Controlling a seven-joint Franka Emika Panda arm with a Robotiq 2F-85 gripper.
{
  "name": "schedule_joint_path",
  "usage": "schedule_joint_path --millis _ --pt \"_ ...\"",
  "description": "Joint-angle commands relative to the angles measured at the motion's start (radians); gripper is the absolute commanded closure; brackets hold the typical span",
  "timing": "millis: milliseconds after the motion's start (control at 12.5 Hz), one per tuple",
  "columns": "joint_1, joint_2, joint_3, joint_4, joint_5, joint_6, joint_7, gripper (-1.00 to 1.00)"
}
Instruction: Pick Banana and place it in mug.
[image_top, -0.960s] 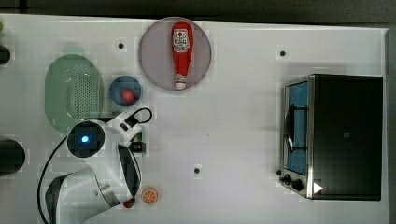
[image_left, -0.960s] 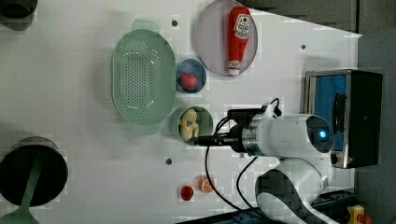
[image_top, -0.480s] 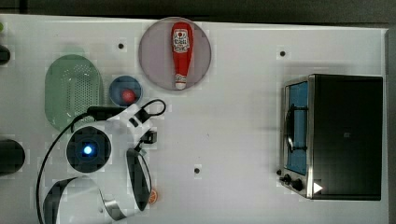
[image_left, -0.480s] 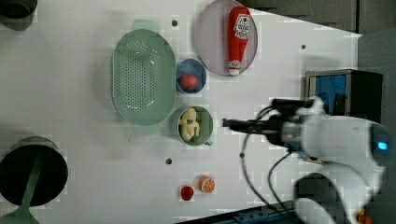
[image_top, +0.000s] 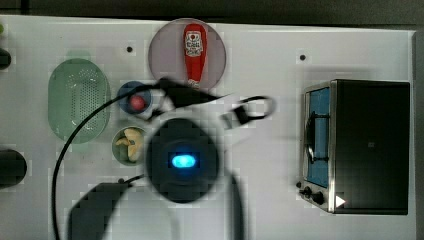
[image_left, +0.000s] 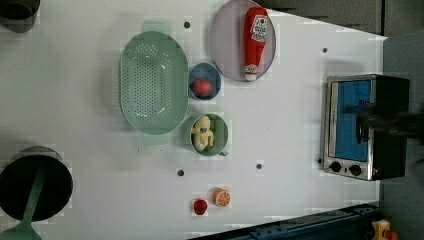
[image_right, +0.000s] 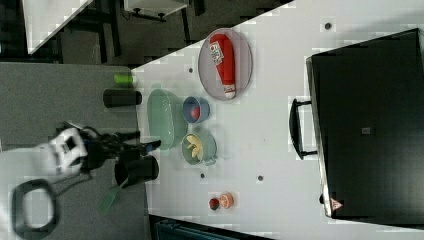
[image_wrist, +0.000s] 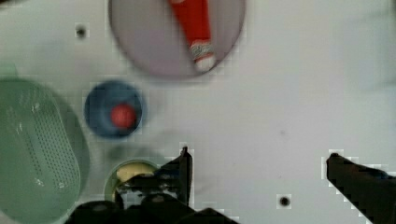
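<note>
Jaws spread wide and empty, that's how the gripper (image_wrist: 259, 179) hangs in the wrist view, two dark fingers (image_wrist: 182, 170) well apart with bare white tabletop (image_left: 280, 130) between them.

And the banana (image_left: 202, 134)? It's lying inside the mug (image_left: 218, 147), pale cream chunks curled against the green wall. So by the look of things the placing is done.

Take the mug as our landmark. In the left view, the dark blue bowl (image_left: 214, 80) with its red ball (image_left: 202, 86) sits just above the mug, the big perforated colander (image_left: 152, 82) just to the mug's left, nearly touching it. The grey plate (image_left: 225, 45) carrying the ketchup bottle (image_left: 254, 40) lies further up from the mug. Below the mug, an orange slice (image_left: 221, 197) and a small red piece (image_left: 200, 206) sit side by side. The toaster oven (image_left: 367, 127) stands well to the mug's right.

Handling, my read: this banana looks like a light, rigid toy, smooth and likely a bit slippery on its curves. If it needed lifting again, I'd pinch across the middle of the curve, where the segments are thickest.

The count: one banana, one mug, one bowl, one ball, one colander, one plate, one bottle, one oven.
</note>
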Motion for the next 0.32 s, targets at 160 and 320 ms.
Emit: schedule_joint_path --millis 160,320 --pt "-0.033 0.002 -0.115 0.171 -0.016 -0.231 0.046 -1.00" --pt "-0.033 0.007 -0.124 0.237 -0.091 -0.264 0.046 -1.00"
